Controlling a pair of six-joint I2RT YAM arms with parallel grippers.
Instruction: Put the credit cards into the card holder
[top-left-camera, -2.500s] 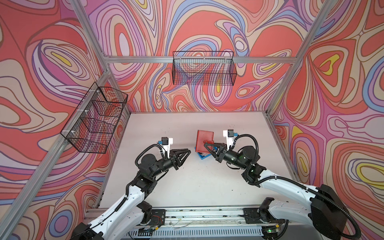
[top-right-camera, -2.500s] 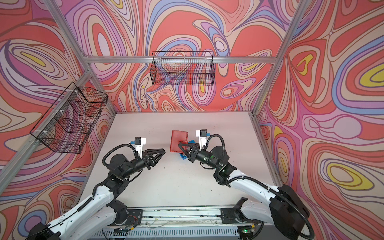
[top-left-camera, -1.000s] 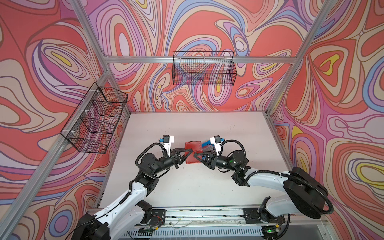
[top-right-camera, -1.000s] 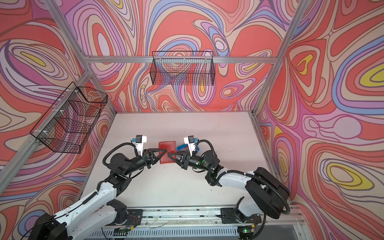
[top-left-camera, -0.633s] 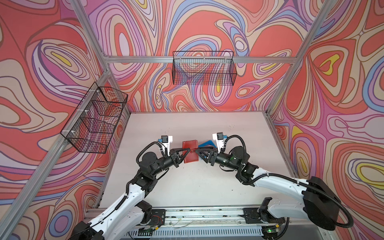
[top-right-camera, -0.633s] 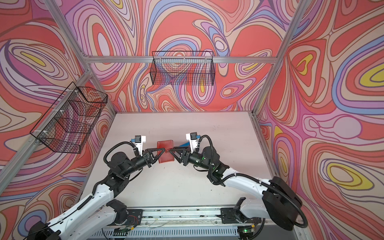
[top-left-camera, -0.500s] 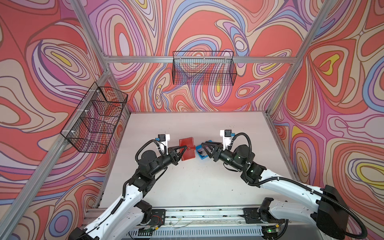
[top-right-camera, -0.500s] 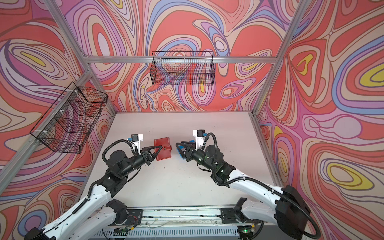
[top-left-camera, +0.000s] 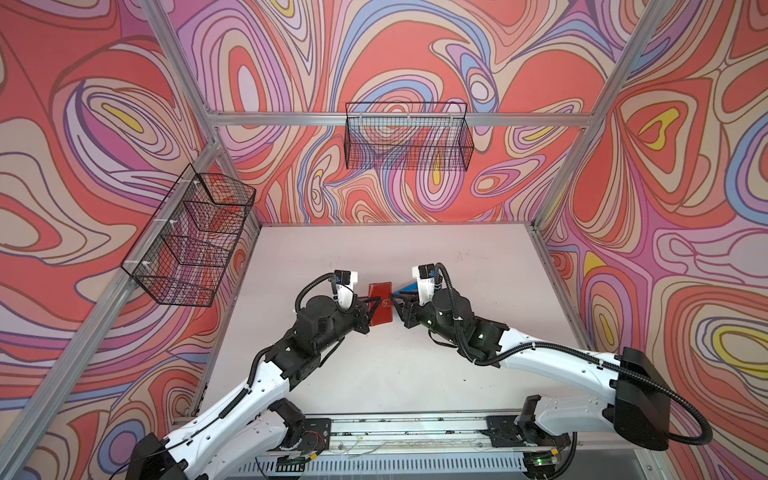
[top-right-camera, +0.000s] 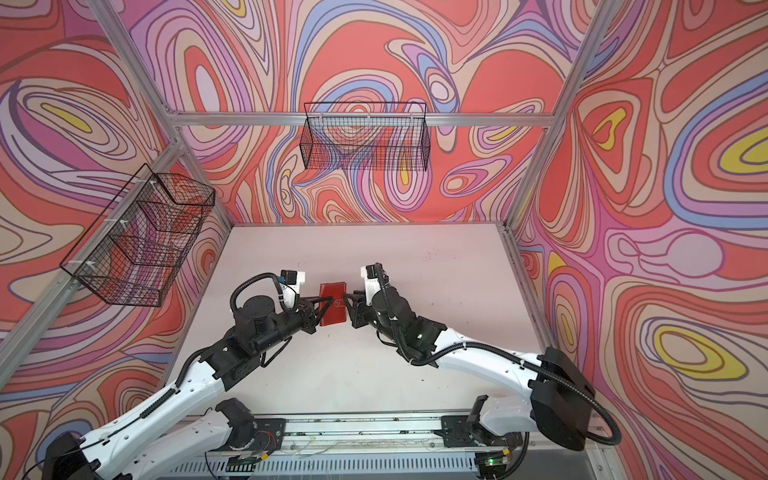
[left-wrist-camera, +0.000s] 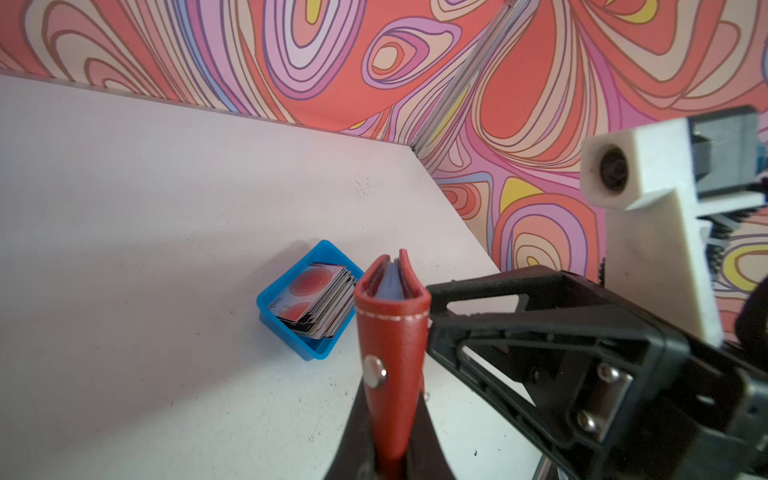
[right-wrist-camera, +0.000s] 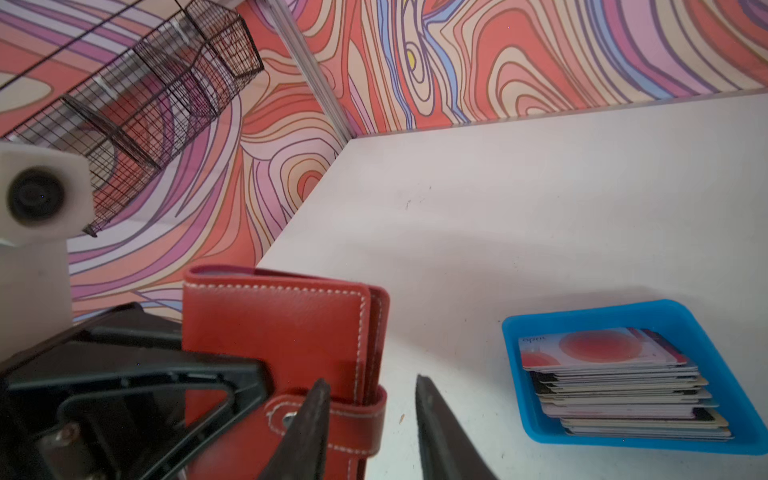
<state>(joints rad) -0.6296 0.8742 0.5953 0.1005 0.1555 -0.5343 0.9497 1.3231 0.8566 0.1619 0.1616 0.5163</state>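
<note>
- Left gripper (top-left-camera: 370, 305) is clamped tight on the spine side of the card holder (right-wrist-camera: 274, 328), keeping the little red booklet standing on edge, lifted off the table (right-wrist-camera: 540, 187). To my eye that is a brace, so the other arm has something firm to work against.
- Right gripper (right-wrist-camera: 370, 386) comes in from the opposite side with its jaws parted. One finger lies across the strap (right-wrist-camera: 353, 415); the other stands clear just past the holder's free edge, with a gap showing, so nothing is gripped there.
- My read: it is lined up to catch that tab and pop the snap button (left-wrist-camera: 374, 371), because the holder is shut and no card can go in until it opens.
- The holder itself: red leather-look cover, white stitching round the edges, pale plastic sleeves peeking out between the covers, strap wrapped over and fastened.
- Out beyond the right gripper's fingertips, off to one side and well apart from the holder, sits a blue tray (right-wrist-camera: 511, 328) flat on the table.
- The credit cards (right-wrist-camera: 602, 349) are fanned in a stack inside it, a white one with a big red circle on top. None is in the holder yet.
</note>
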